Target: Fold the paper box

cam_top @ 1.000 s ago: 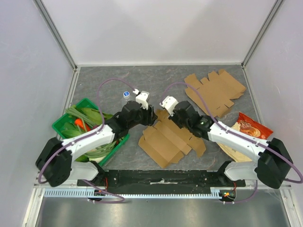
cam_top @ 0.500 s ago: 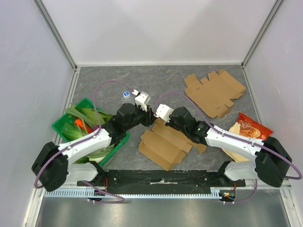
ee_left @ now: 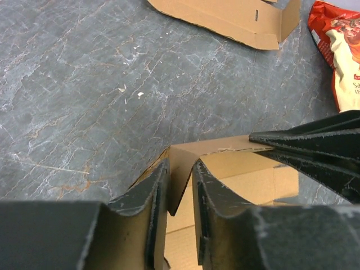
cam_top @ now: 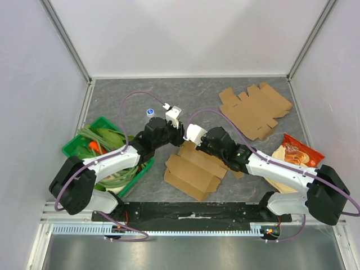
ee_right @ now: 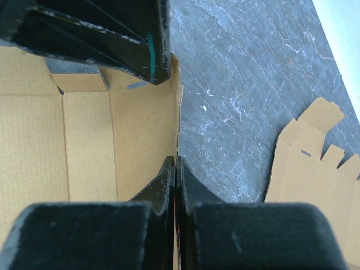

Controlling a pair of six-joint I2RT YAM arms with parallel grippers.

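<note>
Grey table point(cam_top: 124, 98), paper box point(cam_top: 194, 169), far rim hidden

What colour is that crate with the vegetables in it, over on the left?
Bright green crate, clearest in the top external view.

Bright, even light; left gripper point(ee_left: 180, 169) softly blurred.

Lab robot cell: white panel walls point(cam_top: 185, 34), aluminium frame posts point(cam_top: 68, 39), grey slate-look tabletop point(cam_top: 191, 93)
</note>
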